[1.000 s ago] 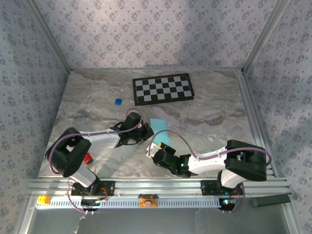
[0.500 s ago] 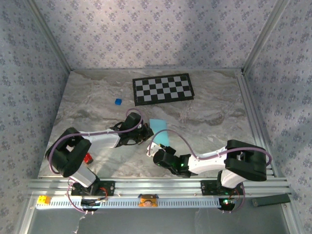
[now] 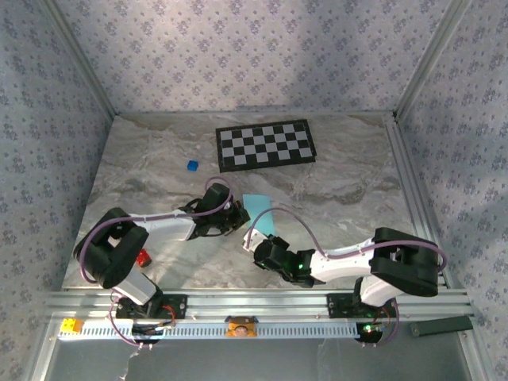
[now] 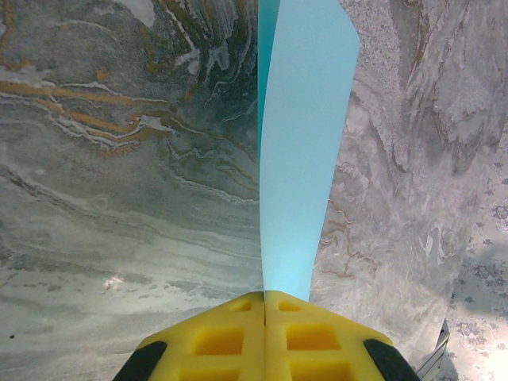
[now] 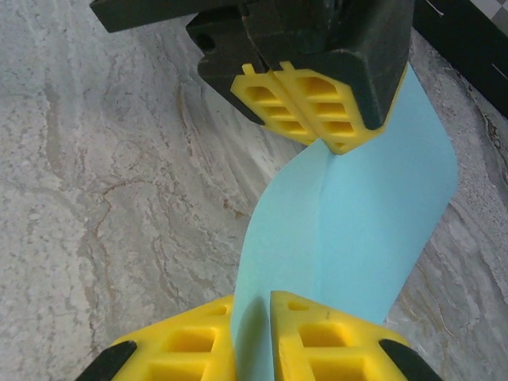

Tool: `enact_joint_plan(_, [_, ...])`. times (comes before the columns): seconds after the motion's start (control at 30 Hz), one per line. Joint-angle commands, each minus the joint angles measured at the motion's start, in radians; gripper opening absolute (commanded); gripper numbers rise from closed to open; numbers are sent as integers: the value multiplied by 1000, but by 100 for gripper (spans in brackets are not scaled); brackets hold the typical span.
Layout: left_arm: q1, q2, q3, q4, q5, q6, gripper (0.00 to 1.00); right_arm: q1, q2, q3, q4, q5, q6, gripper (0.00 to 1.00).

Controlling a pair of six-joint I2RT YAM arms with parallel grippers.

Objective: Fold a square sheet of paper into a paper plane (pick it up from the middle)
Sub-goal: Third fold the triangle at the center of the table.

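From above, the square sheet of paper [image 3: 262, 209] rises off the counter [image 3: 159, 159], at 6 o'clock of the checkerboard [image 3: 265, 144]. The left claw [image 3: 236, 216] and right claw [image 3: 258, 246] meet at it.

On the left wrist, the left claw [image 4: 265, 300] is fully closed, pinching the fold. The paper looks thin, light and floppy, so it is best gripped along the centre crease.

On the right wrist, the right claw [image 5: 252, 311] is a narrow slit around the paper, but I cannot tell whether it grips.

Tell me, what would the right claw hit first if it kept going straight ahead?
The right claw straddles the blue paper. Beyond that, it would probably hit the left claw, pinching the same sheet directly ahead, though depth is hard to judge.
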Motion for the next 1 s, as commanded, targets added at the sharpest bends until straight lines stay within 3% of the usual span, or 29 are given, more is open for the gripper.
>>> enact_joint_plan(0.0, [3,-20,-1,-13,-11,11,6,-6,-20,-9,21,-28,29,17])
enact_joint_plan(0.37, [3,-16,0,-12,-12,12,6,-27,-34,-10,17,-71,71,16])
enact_joint_plan(0.6, [3,-15,-5,-10,-12,9,6,-47,-41,-10,6,-110,75,7])
enact_joint_plan(0.97, [3,-27,-9,-24,-26,9,9,-51,-45,-9,-9,-143,81,2])
